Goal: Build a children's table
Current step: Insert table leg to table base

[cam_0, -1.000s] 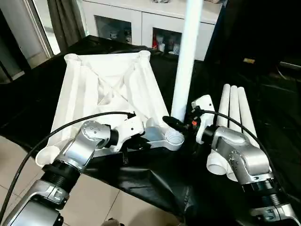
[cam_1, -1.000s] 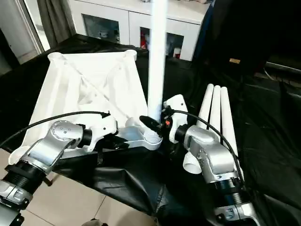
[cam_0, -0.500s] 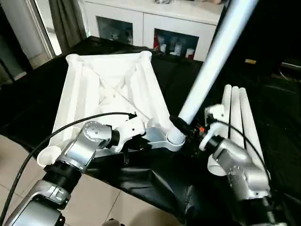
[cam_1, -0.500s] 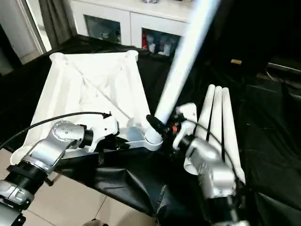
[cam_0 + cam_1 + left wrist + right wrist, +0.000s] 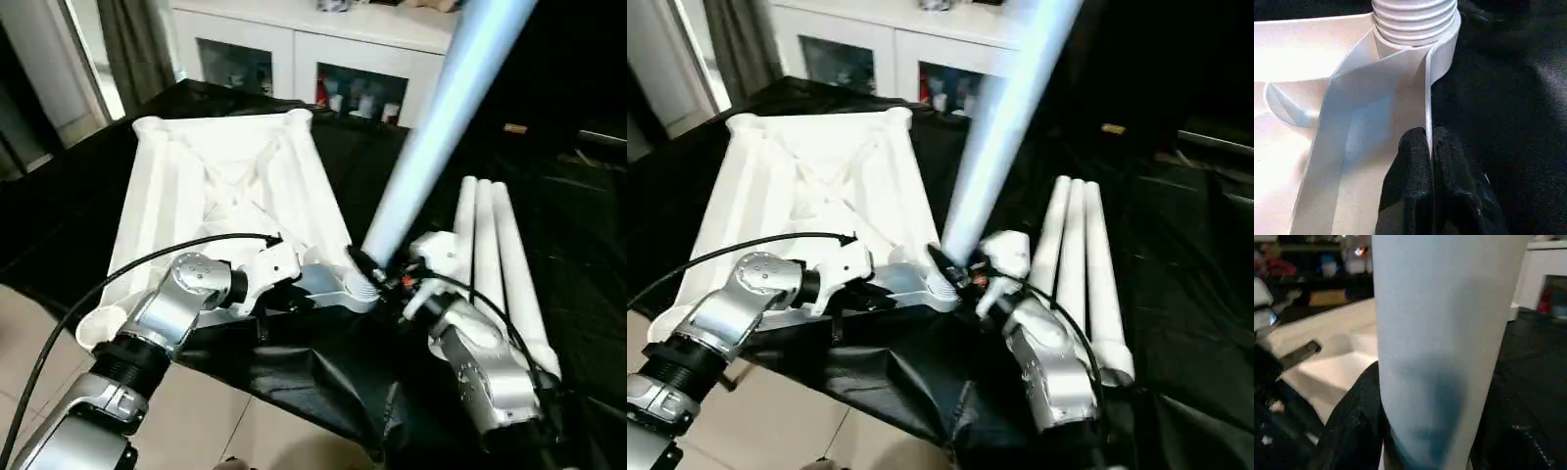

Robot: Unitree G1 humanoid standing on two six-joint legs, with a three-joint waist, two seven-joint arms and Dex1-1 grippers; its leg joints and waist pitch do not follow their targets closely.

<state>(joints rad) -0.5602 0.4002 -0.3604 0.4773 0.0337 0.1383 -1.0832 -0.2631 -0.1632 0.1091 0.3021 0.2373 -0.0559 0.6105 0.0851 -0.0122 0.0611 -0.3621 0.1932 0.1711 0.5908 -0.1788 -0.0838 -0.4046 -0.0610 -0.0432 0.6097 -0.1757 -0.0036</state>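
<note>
White plastic fills our head views: the table top (image 5: 225, 186) lies ribbed side up on the black-draped tabletop (image 5: 88, 206), three spare legs (image 5: 490, 245) just beside it. A fourth leg (image 5: 431, 127) leans from the near corner socket (image 5: 361, 289). In our left wrist view, our left claw (image 5: 1429, 147) is pinched shut on the top's rim. In our right wrist view, our right claw (image 5: 1425, 450) is clamped around the leg. We judge we are seating this leg; next we should bring it upright and twist.
</note>
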